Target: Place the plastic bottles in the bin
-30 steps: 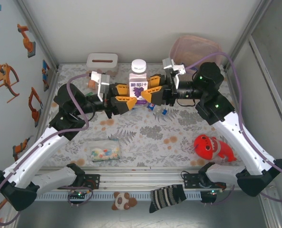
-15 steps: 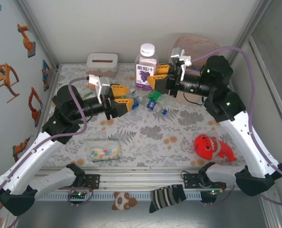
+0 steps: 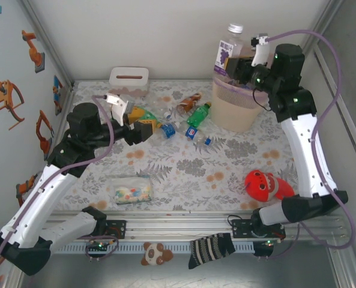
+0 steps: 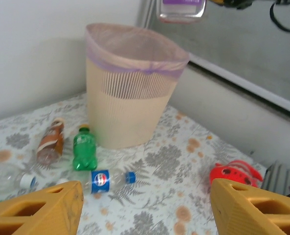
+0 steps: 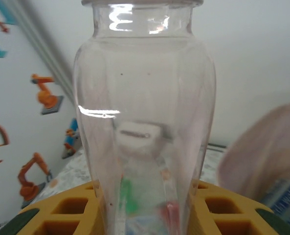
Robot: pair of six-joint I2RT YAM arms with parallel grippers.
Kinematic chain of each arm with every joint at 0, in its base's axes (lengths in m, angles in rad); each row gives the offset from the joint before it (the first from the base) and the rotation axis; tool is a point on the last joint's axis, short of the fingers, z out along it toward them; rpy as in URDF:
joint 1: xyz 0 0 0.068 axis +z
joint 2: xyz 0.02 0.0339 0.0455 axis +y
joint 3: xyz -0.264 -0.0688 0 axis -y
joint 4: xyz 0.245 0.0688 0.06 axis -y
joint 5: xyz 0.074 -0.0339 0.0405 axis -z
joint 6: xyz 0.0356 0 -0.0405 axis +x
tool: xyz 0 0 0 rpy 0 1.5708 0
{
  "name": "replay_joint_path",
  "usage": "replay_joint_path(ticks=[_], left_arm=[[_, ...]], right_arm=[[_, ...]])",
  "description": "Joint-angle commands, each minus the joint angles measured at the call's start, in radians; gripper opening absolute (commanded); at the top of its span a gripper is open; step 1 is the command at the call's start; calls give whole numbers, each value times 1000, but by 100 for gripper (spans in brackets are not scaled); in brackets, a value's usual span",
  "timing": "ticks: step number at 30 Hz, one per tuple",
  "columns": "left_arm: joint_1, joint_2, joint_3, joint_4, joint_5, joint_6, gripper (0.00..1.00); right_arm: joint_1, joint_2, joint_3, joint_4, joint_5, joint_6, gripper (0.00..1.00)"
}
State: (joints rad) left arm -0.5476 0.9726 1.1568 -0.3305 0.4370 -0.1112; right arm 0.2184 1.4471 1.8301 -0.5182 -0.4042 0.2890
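Far left of the bin (image 4: 127,117), one white tissue box (image 3: 128,79) sits against the back wall, and one flat clear packet (image 3: 129,192) of coloured pieces lies well apart from the bin, toward the near edge. The left gripper (image 3: 144,121) hangs well above the table, also left of the bin, with its two yellow fingers (image 4: 42,210) spread wide and nothing between them. Between it and the bin I count five bottles lying on the patterned table: one clear bottle (image 4: 5,177) farthest from the bin, one brown bottle (image 4: 51,143) next, one green bottle (image 4: 84,151) near the bin's foot, and two blue-labelled bottles, one of them just in front of the green one. The bin itself stands upright in the back corner, its pink liner folded over the rim. Directly above its mouth, one big bottle (image 3: 228,48) with a purple label and white cap is held upright by the right gripper (image 5: 145,210), both fingers pinching its clear body. One red toy (image 3: 268,185) lies well out from the bin, toward the near edge.
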Motion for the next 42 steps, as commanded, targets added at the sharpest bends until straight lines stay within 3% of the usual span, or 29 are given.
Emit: replay_joint_path(ticks=[1,6,14,20,42], left_arm=[[20,4,32,-106,-42,87,70],[62,2,-3,-138,-46,117,70],[145,24,-47,-227,-44,233,73],[199,33,-140,-184,-29,255,73],[204,61,-161,-212,-56,305,73]], right_arm=[[-50,61,77,-58,74,60,20],[-145,181,176,-125,78,132,18],[-242,443,432,-400,48,192,10],[-251,548,480,-489,48,178,10],[-231,842,563,-649,36,93,16]])
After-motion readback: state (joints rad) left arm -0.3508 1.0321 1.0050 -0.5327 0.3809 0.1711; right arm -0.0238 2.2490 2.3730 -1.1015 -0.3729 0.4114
